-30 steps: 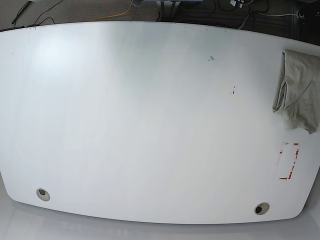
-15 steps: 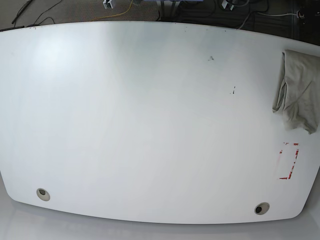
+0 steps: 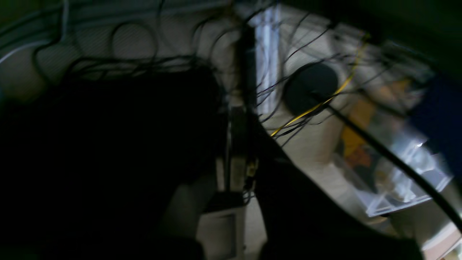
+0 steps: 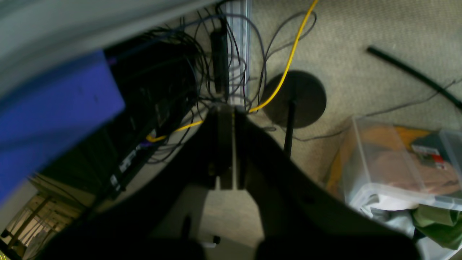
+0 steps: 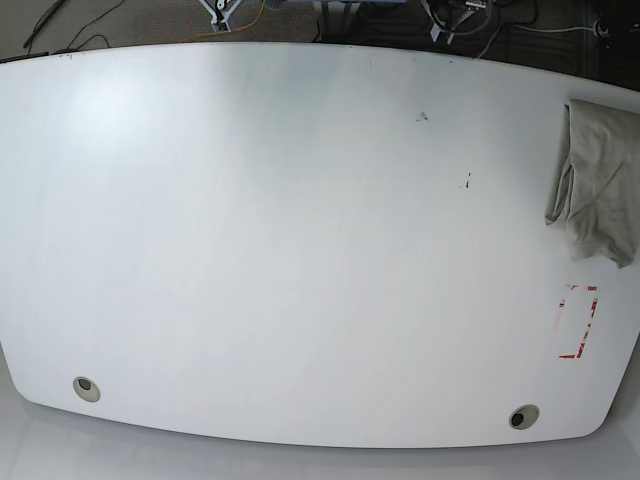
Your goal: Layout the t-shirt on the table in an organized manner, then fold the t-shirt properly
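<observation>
The beige-grey t-shirt (image 5: 598, 180) lies crumpled in a narrow heap at the far right edge of the white table (image 5: 300, 240), partly cut off by the frame. Both arms are beyond the table's far edge, over the floor. Only a tip of my right gripper (image 5: 220, 8) and of my left gripper (image 5: 450, 14) shows at the top of the base view. In the right wrist view my right gripper (image 4: 226, 144) is shut with nothing in it. The left wrist view is dark and blurred; there my left gripper (image 3: 238, 151) also looks shut and empty. Neither is near the t-shirt.
A red tape rectangle (image 5: 578, 322) marks the table's right front, below the shirt. Two grommet holes (image 5: 86, 388) (image 5: 521, 417) sit near the front edge. On the carpet behind the table are tangled cables, a yellow cable (image 4: 288, 61), a round black stand base (image 4: 294, 97) and a clear plastic bin (image 4: 397, 162).
Small parts of both arms have shifted into the top edge of the base view, behind the table. The t-shirt has not moved.
</observation>
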